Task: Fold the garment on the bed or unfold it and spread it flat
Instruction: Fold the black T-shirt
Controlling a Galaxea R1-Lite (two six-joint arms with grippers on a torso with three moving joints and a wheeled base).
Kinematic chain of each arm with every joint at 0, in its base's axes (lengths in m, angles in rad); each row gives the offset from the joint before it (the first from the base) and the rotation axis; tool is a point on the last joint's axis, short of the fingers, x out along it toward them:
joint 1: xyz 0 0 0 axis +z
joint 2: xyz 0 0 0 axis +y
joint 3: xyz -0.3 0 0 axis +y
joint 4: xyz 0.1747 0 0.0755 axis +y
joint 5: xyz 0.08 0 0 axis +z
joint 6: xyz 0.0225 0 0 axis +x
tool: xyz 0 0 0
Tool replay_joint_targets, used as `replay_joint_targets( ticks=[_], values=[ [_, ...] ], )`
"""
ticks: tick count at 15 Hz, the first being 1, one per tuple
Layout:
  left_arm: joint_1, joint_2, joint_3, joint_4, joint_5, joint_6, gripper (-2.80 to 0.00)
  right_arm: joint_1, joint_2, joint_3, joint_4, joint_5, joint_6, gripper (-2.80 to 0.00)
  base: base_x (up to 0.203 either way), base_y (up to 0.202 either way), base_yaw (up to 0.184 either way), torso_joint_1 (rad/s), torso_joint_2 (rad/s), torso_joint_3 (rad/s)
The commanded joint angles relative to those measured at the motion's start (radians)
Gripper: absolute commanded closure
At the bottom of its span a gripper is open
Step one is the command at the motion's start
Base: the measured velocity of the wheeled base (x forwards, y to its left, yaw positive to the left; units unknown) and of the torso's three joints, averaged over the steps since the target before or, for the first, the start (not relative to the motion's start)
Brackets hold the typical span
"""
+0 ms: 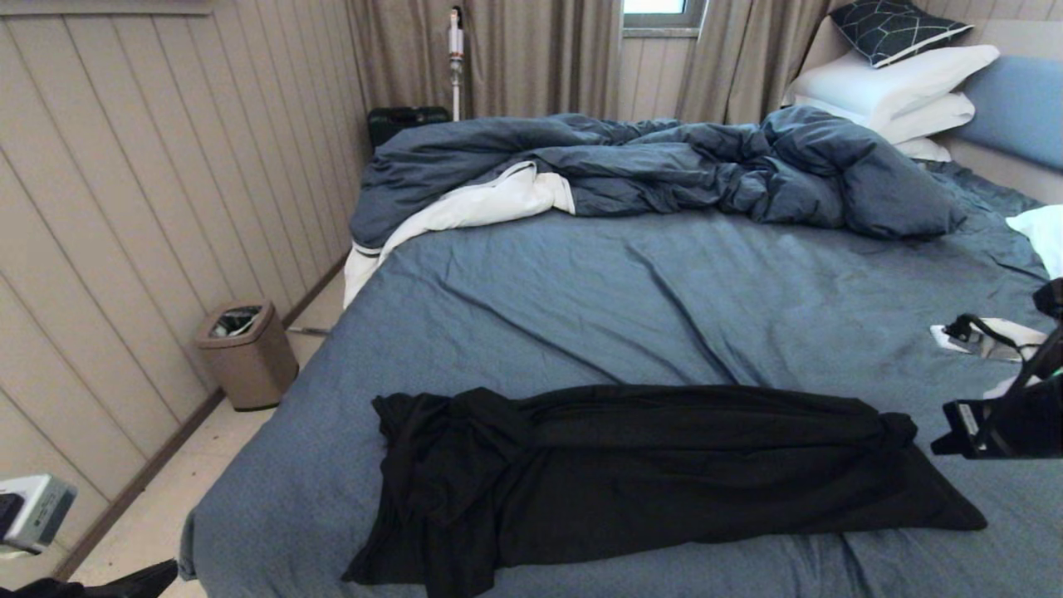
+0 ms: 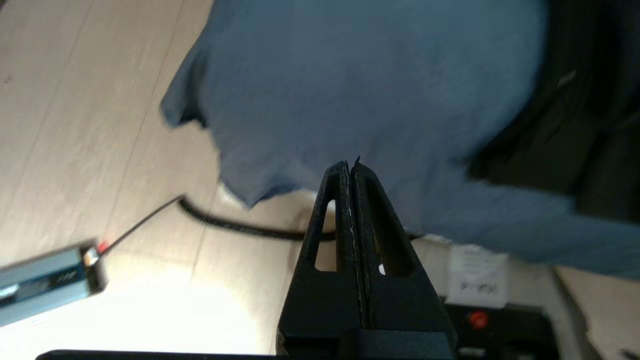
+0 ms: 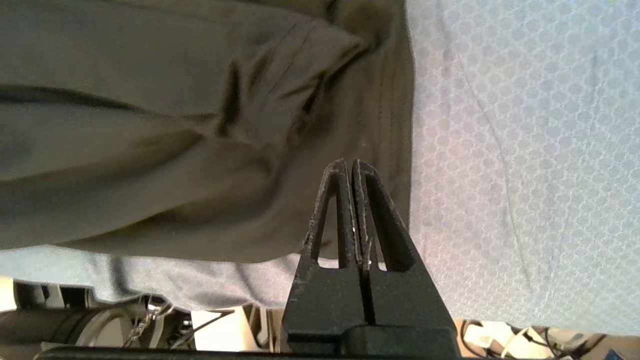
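Head view: garment bunched into a long black band across the lower middle of the frame, lying on the slate-blue sheet of the bed, one end crumpled and hanging toward the lower-left bed edge, the other tapering to a point at lower right. No print or text showing on the cloth. Rumpled dark blue duvet with white lining heaped across the upper middle, well apart from the garment; white pillows at upper right with a dark patterned cushion on top. Small bin on the floor at left, beside the panelled wall.

Right gripper at the right edge of the head view, just beside the garment's tapered end; in the right wrist view, fingers pressed together, gripping nothing, tips over the cloth's edge near the bare sheet; contact with the cloth not clear.

Left wrist view: left gripper with fingers likewise closed and empty, above the bed's near corner, floor and a coiled black cable below, garment at the upper right of that frame.
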Motion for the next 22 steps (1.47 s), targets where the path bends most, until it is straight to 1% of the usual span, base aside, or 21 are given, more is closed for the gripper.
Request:
replay_joint_targets(
  ticks=[1, 4, 6, 8, 10, 11, 14, 17, 19, 22],
  values=[
    [0.000, -0.022, 0.032, -0.001, 0.010, -0.001, 0.00, 0.000, 0.000, -0.014, 0.014, 0.001, -0.003, 0.00, 0.000, 0.000, 0.000, 0.000, 0.00, 0.000],
    [0.001, -0.029, 0.052, -0.001, 0.015, -0.002, 0.00, -0.003, -0.012, -0.046, 0.048, -0.003, -0.015, 0.00, 0.000, 0.000, 0.000, 0.000, 0.00, 0.000],
    [0.001, -0.041, 0.062, -0.001, 0.012, -0.002, 0.00, -0.002, -0.014, -0.109, 0.163, 0.001, -0.016, 0.00, 0.000, 0.000, 0.000, 0.000, 0.00, 0.000],
    [0.001, -0.043, 0.066, -0.001, 0.012, -0.005, 0.00, -0.003, -0.007, -0.172, 0.240, 0.012, -0.017, 0.00, 0.000, 0.000, 0.000, 0.000, 0.00, 0.000],
    [0.000, -0.040, 0.068, -0.003, 0.012, -0.005, 0.00, -0.002, -0.014, -0.160, 0.267, 0.014, -0.016, 0.00, 0.000, 0.000, 0.000, 0.000, 0.00, 0.000],
    [0.001, -0.040, 0.066, -0.004, 0.011, -0.007, 0.00, 0.000, -0.016, -0.159, 0.269, 0.014, -0.015, -2.80, 0.000, 0.000, 0.000, 0.000, 0.00, 0.000],
    [0.001, -0.042, 0.065, -0.006, 0.011, -0.005, 0.00, 0.003, -0.021, -0.168, 0.306, 0.014, -0.014, -2.80, 0.000, 0.000, 0.000, 0.000, 0.00, 0.000],
    [0.001, -0.044, 0.070, -0.006, 0.008, -0.008, 0.00, 0.003, -0.024, -0.171, 0.313, 0.015, -0.012, -2.80, 0.000, 0.000, 0.000, 0.000, 0.00, 0.000],
    [0.000, -0.046, 0.075, -0.004, 0.006, -0.025, 0.00, 0.007, -0.004, -0.161, 0.294, 0.012, -0.011, -2.80, 0.000, 0.000, 0.000, 0.000, 0.00, 0.000],
    [-0.002, -0.046, 0.074, -0.007, 0.003, -0.028, 0.00, 0.014, 0.088, -0.176, 0.231, 0.014, -0.012, -2.80, 0.000, 0.000, 0.000, 0.000, 0.00, 0.000]
  ],
)
